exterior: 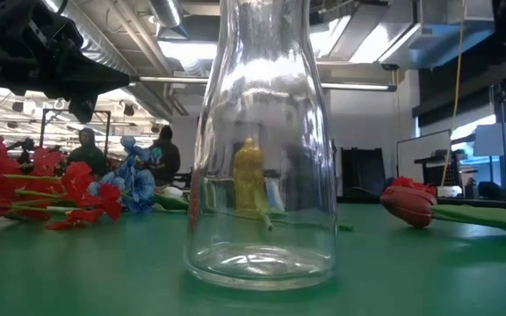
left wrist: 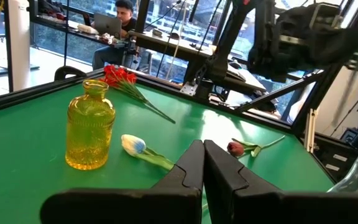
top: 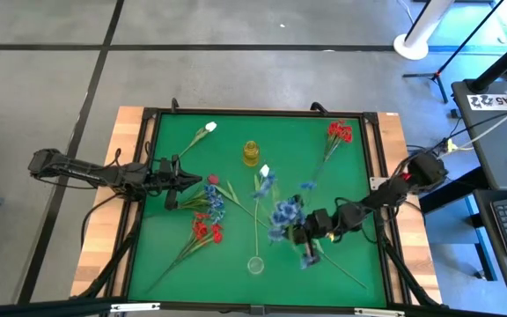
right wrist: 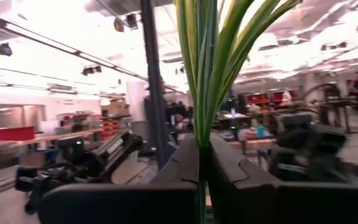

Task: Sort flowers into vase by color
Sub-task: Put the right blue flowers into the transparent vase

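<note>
My right tool (top: 299,234) is clamped on a bunch of blue flowers (top: 282,214): ruffled blue clusters on thin green stems. In the right wrist view those stems (right wrist: 211,68) rise straight up from between my closed fingers (right wrist: 235,174), fanning into long green blades. From above, the blue heads spread just beyond the tool's tip, over the middle of the green desk (top: 359,180), with one more blue sprig (top: 308,259) just beside the tool on the near side.

My left tool (top: 190,181) hovers at the left side of the desk with its fingers (left wrist: 188,168) pressed together on nothing. Just beyond its tip lie a dark red rosebud (top: 213,180) and a small blue cluster (top: 214,204), and a red cluster (top: 204,232) lies nearer the front edge.

Other flowers lie scattered: a white bud (top: 209,128) toward the far left corner, a second white bud (top: 264,170) near the centre, and a red cluster (top: 340,132) toward the far right. The left wrist view shows that white bud (left wrist: 133,144) lying just beside the yellow glass vase (left wrist: 89,124), and a rosebud (left wrist: 235,148) farther off.

The yellow vase (top: 251,153) stands upright in the far middle of the desk. The clear glass vase (top: 255,264) stands near the front edge, between the two tools; neither holds a flower.

The only writing is a sign (top: 491,99) off the desk at the right, with digits I cannot make out reliably.
</note>
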